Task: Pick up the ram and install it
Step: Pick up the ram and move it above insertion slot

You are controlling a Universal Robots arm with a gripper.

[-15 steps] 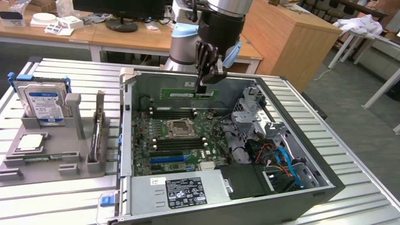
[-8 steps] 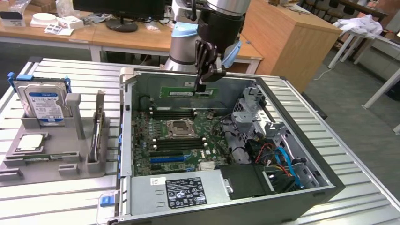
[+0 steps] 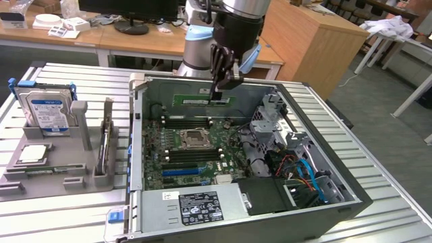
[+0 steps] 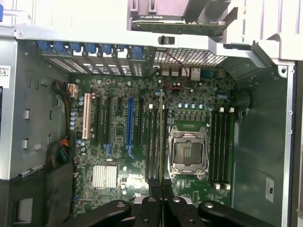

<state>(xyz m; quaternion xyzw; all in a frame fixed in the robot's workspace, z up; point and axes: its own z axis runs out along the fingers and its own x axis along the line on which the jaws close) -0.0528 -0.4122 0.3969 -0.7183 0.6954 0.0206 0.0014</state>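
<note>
Exterior view: the pickup part looks done. The end effector (image 3: pixel 219 97) is clenched on the ram (image 3: pixel 192 99), holding the green stick on edge over the open computer case (image 3: pixel 351 202), near its far wall. It isn't in a slot yet as far as I can tell, so the install is what's left. Inside the case are the motherboard (image 3: pixel 196 157) with an empty CPU socket (image 3: pixel 196 136), plus a power supply (image 3: pixel 202 207) and cables. The grey holder (image 3: pixel 40 185) on the surface (image 3: pixel 60 217) at the exterior view's left has the hard drive (image 3: pixel 48 111) standing up and the processor chip (image 3: pixel 34 153) lying flat.

Wrist view: the ram (image 4: pixel 162 142) shows edge-on as a thin line out from the end effector (image 4: pixel 162 201), hanging over the memory slots (image 4: pixel 152 142) beside the socket (image 4: pixel 189 151).
</note>
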